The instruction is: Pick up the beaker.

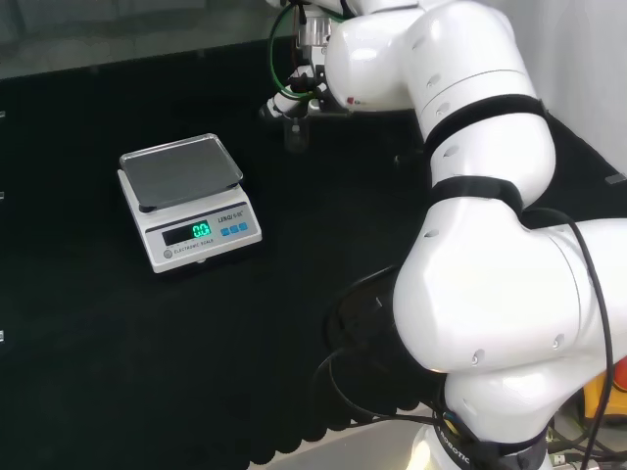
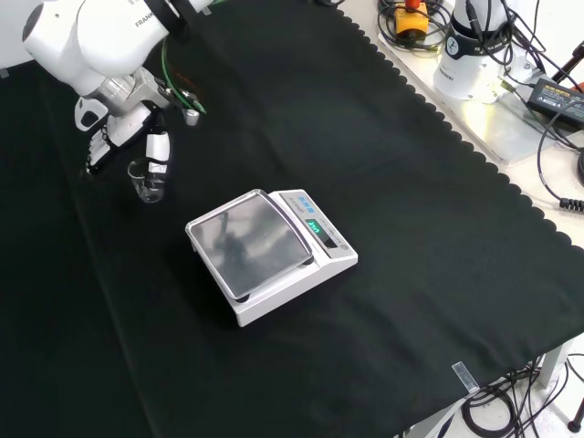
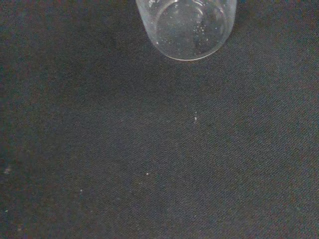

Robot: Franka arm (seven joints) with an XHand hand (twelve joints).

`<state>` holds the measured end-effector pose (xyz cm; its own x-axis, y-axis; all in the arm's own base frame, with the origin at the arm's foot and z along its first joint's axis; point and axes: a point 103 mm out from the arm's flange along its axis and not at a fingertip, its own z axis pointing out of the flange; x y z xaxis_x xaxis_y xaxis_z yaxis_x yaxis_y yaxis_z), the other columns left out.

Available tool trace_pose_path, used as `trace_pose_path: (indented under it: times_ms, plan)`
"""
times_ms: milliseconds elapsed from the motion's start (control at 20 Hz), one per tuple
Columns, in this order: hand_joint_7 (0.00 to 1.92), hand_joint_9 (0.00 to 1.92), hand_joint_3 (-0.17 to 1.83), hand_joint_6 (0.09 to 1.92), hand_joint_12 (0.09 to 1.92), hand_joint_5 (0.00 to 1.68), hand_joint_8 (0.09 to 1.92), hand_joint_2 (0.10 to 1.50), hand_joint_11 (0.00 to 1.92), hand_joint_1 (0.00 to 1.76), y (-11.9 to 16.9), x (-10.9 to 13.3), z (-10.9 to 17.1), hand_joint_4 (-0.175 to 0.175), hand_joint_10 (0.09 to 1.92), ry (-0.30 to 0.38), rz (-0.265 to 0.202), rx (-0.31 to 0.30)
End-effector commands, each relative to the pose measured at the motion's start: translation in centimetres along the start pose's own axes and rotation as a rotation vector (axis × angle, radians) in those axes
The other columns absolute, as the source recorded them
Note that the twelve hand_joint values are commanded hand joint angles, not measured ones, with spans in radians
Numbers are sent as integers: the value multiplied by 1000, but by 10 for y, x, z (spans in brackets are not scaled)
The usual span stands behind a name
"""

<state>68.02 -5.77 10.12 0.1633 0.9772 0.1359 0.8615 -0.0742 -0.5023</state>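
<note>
A small clear glass beaker [image 2: 146,183] stands upright on the black cloth, to the upper left of the scale in the front view. In the head view the beaker [image 1: 295,134] sits just below the hand [image 1: 292,98]. The black and white hand [image 2: 126,128] hangs right above it with its fingers [image 2: 157,151] pointing down and spread apart. One finger reaches the beaker's rim on one side, and another hangs further left. None is curled round the glass. Seen from the wrist, the beaker [image 3: 187,27] appears from above and looks empty.
A white digital scale [image 2: 274,251] with a steel pan and a lit display stands mid-cloth, to the lower right of the beaker in the front view. The arm's white links [image 1: 470,196] stand at the right of the head view. Cables and gear [image 2: 484,55] lie beyond the cloth's scalloped edge.
</note>
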Motion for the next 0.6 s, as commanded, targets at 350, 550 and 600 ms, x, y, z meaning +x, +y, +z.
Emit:
trace_pose_path:
  times_ms: [350, 550, 600]
  plan:
    - [98, 274, 53, 87, 1374, 176, 841, 827, 335, 503, 0, -13, 14, -108, 879, -24, 56, 25]
    - [242, 531, 87, 87, 1267, 308, 891, 856, 577, 619, -2, -9, 13, -125, 801, -18, 55, -13]
    - [285, 614, 102, 87, 1213, 341, 902, 864, 679, 663, -2, -8, 13, -133, 779, -19, 51, -23]
